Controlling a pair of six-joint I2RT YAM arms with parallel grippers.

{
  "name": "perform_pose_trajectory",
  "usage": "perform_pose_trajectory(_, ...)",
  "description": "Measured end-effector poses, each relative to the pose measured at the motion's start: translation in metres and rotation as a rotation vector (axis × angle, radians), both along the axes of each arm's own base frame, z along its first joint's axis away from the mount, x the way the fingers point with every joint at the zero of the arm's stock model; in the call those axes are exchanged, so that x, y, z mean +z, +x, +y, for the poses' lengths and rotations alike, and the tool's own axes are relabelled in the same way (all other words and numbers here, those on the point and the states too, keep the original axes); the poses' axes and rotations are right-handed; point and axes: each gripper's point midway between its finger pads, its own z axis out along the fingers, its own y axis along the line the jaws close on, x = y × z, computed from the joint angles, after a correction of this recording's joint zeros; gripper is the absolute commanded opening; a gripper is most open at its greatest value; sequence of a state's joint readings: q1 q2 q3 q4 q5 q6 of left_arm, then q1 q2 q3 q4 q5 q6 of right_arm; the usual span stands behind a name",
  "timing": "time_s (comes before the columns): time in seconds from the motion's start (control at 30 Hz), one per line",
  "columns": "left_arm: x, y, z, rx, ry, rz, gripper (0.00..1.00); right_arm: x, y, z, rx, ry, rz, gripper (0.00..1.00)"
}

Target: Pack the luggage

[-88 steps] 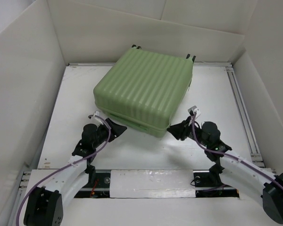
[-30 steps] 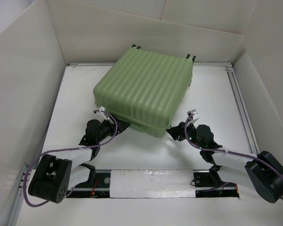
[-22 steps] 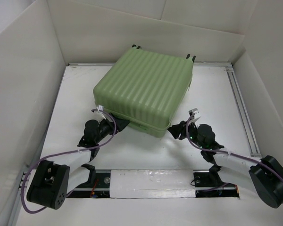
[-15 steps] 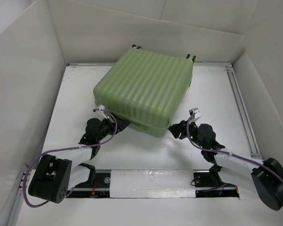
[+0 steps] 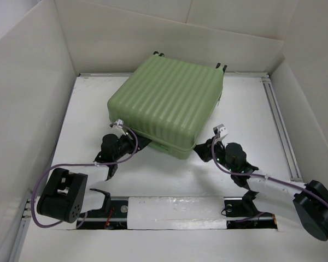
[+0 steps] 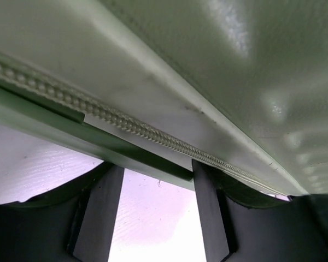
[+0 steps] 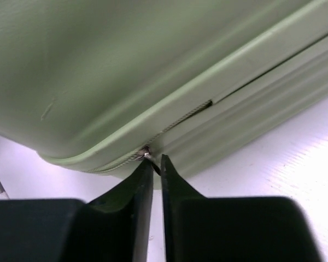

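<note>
The rigid, slick pale green ribbed hard-shell suitcase point(image 5: 167, 103) at frame centre likely resists direct grasping; the right hand point(image 7: 153, 164) pinches its small metal zipper pull point(image 7: 146, 153), while the left hand point(image 6: 156, 188) gapes empty.

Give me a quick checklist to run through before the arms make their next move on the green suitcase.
1. Luggage shells closed together, lid down: ok.
2. Right tool closed on the zip pull at the near corner: ok.
3. Left tool open at the near left edge, nothing between its fingers: ok.
4. Left tool touching the shell to steady it: cannot tell.
5. Zip teeth free of trapped fabric: ok where the wrist views show them, cannot tell elsewhere.
6. Contents packed inside: cannot tell, the shell hides them.
</note>
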State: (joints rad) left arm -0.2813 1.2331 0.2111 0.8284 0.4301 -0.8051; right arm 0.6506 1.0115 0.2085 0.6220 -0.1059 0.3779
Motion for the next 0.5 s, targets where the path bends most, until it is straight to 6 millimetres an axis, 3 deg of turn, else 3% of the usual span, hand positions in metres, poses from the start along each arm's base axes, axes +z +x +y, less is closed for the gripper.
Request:
perform_pose_trajectory(0.1, 0.0, 0.001, -0.002, -0.007, -0.009, -0.002, 0.45, 0.001, -0.003, 0.003, 0.011, -0.003, -0.006, 0.01)
perform_pose_trajectory(0.27, 0.0, 0.001, -0.005, -0.01, -0.031, 0.008, 0.27, 0.002, -0.008, 0.005, -0.011, -0.001, 0.006, 0.0)
perform_pose_trajectory(0.5, 0.0, 0.004, -0.01, 0.019, -0.051, 0.016, 0.11, 0.008, -0.036, 0.01, -0.036, 0.01, 0.068, 0.0)
